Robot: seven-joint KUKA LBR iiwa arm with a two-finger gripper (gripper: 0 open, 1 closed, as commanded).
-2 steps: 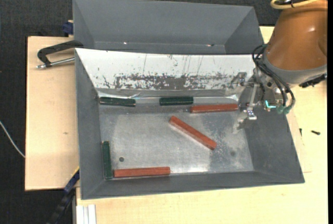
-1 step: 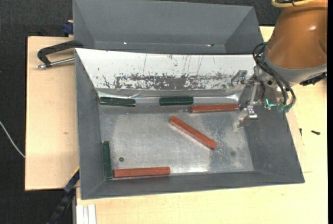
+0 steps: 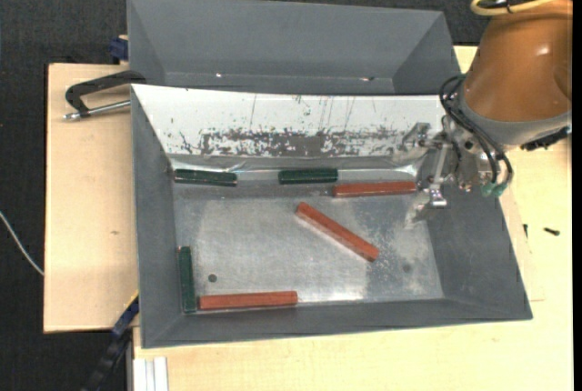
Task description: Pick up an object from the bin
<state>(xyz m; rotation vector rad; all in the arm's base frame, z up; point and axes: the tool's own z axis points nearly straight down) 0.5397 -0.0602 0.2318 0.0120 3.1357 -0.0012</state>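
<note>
My gripper (image 3: 431, 196) in back-right corner of bin (image 3: 153, 244), just beside right end of red bar (image 3: 373, 190) along back wall. Whether clenched or released: cannot tell. Bar unlifted; grasp, lift remain.

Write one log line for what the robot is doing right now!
gripper: right side of bin | nearest: red stick along back wall | stick: lying flat, not lifted
</note>
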